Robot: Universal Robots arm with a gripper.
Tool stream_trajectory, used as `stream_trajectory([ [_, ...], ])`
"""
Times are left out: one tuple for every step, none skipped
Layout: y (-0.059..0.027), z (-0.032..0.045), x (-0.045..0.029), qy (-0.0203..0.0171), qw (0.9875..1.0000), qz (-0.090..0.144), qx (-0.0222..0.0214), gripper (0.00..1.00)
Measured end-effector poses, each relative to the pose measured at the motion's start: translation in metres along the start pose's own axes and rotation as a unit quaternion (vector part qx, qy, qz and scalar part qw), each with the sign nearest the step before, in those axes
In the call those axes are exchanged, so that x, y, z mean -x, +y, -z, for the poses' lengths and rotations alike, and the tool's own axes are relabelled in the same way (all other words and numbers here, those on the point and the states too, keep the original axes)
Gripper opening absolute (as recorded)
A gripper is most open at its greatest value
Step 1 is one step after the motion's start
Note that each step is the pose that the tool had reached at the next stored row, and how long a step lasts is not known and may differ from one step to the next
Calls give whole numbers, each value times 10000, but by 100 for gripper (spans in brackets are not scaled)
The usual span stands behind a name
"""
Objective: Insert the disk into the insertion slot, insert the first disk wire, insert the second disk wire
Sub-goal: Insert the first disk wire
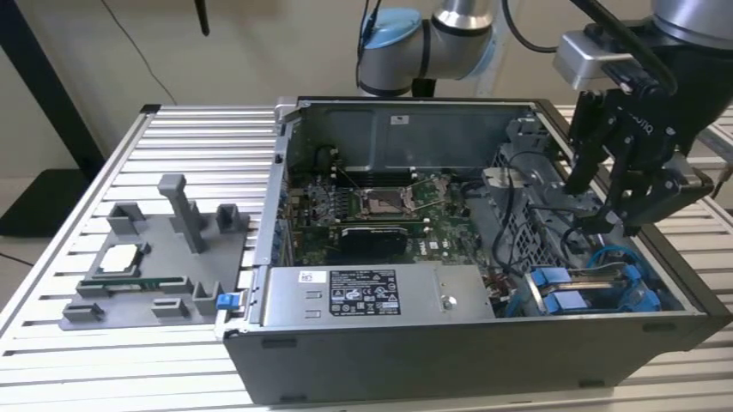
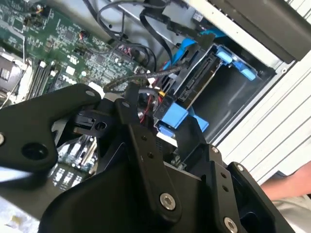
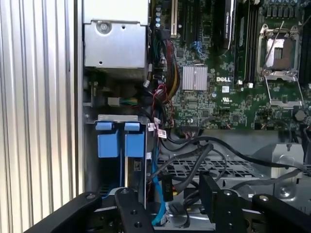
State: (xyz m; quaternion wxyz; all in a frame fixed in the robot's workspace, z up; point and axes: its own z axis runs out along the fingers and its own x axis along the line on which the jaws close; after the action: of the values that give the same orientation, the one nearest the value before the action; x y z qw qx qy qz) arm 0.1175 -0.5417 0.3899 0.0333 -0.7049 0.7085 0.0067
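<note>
While the gripper [image 1: 605, 210] is hung over the case's drive corner, the disk [image 1: 578, 287] is seen set in its bay.

In the exterior view the disk, clipped in its blue carrier [image 3: 134, 144], is placed at about four o'clock in the open case [image 1: 458, 352], with the gripper just above it toward two o'clock. The power supply [image 1: 355, 292] is found at six o'clock and the motherboard [image 1: 366, 206] near the centre. A grey fixture [image 1: 160, 257] is laid on the slatted table [image 1: 69, 360] at nine o'clock of the case. In both wrist views the fingers [image 3: 129, 208] are held apart. Black wires [image 3: 169, 184] are draped between them beside the carrier, and whether they are touched cannot be told.
</note>
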Motion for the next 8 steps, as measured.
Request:
stream_trajectory([
  [1,-6,-1,-1,10000,-2,-53,100],
  [4,-14,-2,1,10000,-18,-72,100],
  [5,-19,-2,4,10000,-49,-75,100],
  [11,-25,-3,6,9999,-78,-77,100],
  [21,-33,-3,6,9999,-106,-79,100],
  [32,-40,-4,7,9999,-131,-81,100],
  [42,-46,-4,8,9998,-152,-84,100],
  [49,-52,-5,8,9998,-165,-86,100],
])
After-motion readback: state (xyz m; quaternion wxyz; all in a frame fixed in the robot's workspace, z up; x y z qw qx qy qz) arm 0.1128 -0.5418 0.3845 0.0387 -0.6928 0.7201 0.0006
